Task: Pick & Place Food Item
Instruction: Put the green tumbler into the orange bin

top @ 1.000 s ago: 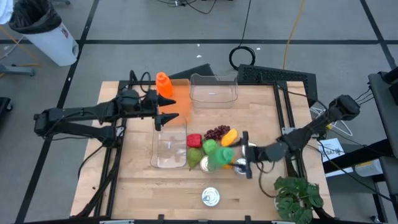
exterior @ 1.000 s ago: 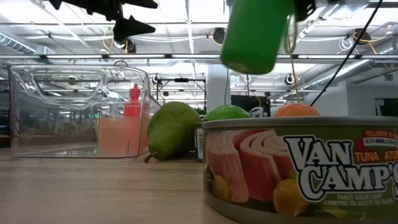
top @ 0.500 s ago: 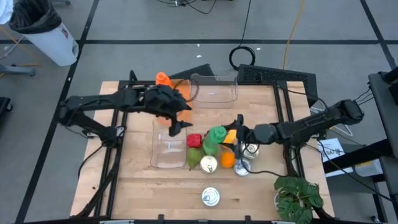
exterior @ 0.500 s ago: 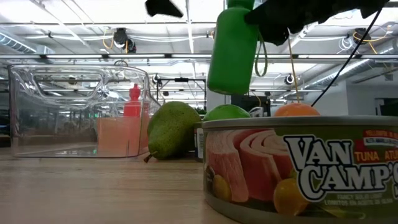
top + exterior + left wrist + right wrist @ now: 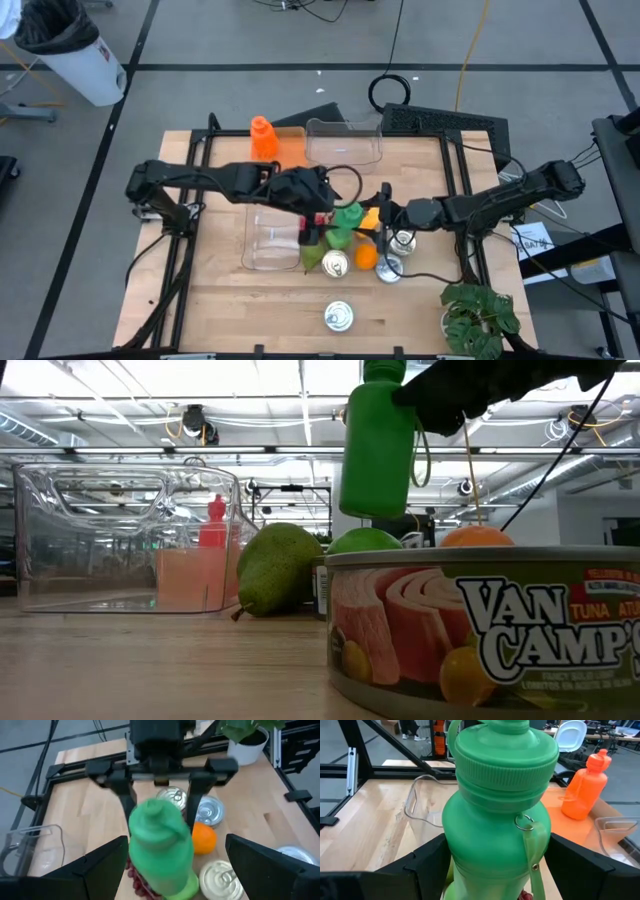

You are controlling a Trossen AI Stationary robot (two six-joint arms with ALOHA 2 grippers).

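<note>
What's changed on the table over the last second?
The right tool, holding the green bottle, moved it a little way above the food pile. The left tool, open, swung across from the orange bottle to face it. Pear, cans and clear bins stayed put.

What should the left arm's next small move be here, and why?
Probably ease the left claw forward around the green bottle and close. The right claw holds the bottle lifted above the pear and orange, and the left claw's open fingers already point at it, which looks like a handover.
</note>
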